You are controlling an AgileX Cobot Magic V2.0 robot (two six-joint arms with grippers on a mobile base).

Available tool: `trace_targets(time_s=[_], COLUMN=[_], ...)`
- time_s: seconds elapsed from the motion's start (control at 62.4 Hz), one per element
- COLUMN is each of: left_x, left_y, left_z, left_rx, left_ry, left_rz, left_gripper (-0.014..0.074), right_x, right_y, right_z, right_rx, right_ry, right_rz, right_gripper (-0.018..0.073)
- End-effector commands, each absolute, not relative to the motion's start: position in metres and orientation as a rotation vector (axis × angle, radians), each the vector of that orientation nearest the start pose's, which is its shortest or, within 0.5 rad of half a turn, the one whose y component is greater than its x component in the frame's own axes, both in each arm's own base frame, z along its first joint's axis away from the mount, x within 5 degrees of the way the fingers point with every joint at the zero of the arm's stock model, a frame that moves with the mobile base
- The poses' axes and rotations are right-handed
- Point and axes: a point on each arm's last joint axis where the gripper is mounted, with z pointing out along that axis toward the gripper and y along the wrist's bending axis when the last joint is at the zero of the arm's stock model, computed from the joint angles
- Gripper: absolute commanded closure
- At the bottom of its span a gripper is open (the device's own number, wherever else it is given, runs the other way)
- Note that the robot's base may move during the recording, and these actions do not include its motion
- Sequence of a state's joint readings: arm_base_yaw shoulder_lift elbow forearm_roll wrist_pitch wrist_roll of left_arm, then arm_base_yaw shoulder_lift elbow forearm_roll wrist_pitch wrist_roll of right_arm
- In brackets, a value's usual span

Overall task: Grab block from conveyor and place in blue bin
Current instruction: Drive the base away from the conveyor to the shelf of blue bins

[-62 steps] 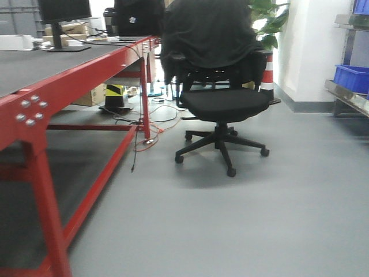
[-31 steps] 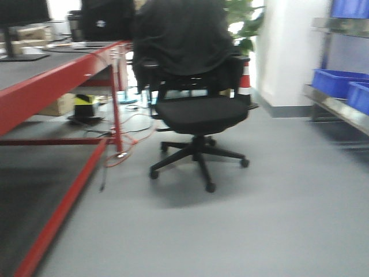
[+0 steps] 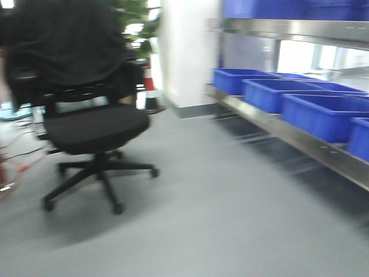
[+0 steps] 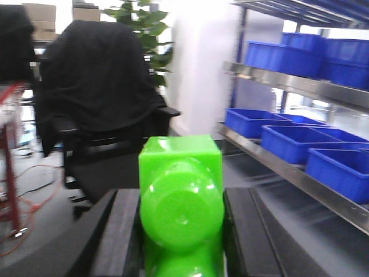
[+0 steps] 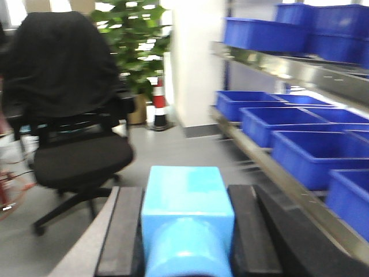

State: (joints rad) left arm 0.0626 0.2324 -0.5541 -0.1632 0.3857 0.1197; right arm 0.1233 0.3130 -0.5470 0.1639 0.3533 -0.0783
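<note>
So the left gripper (image 4: 181,234) is clamped on a green block (image 4: 180,193), right gripper (image 5: 187,234) on a light blue block (image 5: 185,199). Both run lengthwise along the fingers (image 4: 124,234), square ends pointing far. The blue bins (image 3: 323,112) sit on the right shelf (image 3: 300,141).

Sideways motion blur smears the front view: the blue bins (image 3: 323,112) at right streak into soft bands, and the office chair (image 3: 92,124) at left has no crisp edge. Daylight burns to white at the upper left corner and behind the steel shelf (image 3: 277,29) at upper right. A diffuse shadow pools on the floor (image 3: 230,219) under the chair. In the wrist views, the glossy green block (image 4: 180,190) carries pale highlights, and the light blue block (image 5: 185,213) is out of focus, close to the lens.
</note>
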Motion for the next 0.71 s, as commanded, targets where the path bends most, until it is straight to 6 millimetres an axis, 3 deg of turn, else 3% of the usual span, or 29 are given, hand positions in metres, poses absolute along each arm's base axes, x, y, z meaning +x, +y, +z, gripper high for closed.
trace_targets(time_s=[0.0,0.689], left_x=[0.046,0.046], left_y=[-0.0026,-0.0026], left_z=[0.3491,0.3495], left_rx=[-0.024,-0.025], left_ry=[1.523,1.518], left_rz=[-0.025,-0.025], left_gripper=[0.0708,0.0708], right_x=[0.0631,0.0631], right_y=[0.0124,0.0124], right_z=[0.3463,0.3463], right_rx=[-0.083,-0.083], right_ry=[1.571,1.571], right_rz=[0.189,0.189], right_gripper=[0.0721,0.0721])
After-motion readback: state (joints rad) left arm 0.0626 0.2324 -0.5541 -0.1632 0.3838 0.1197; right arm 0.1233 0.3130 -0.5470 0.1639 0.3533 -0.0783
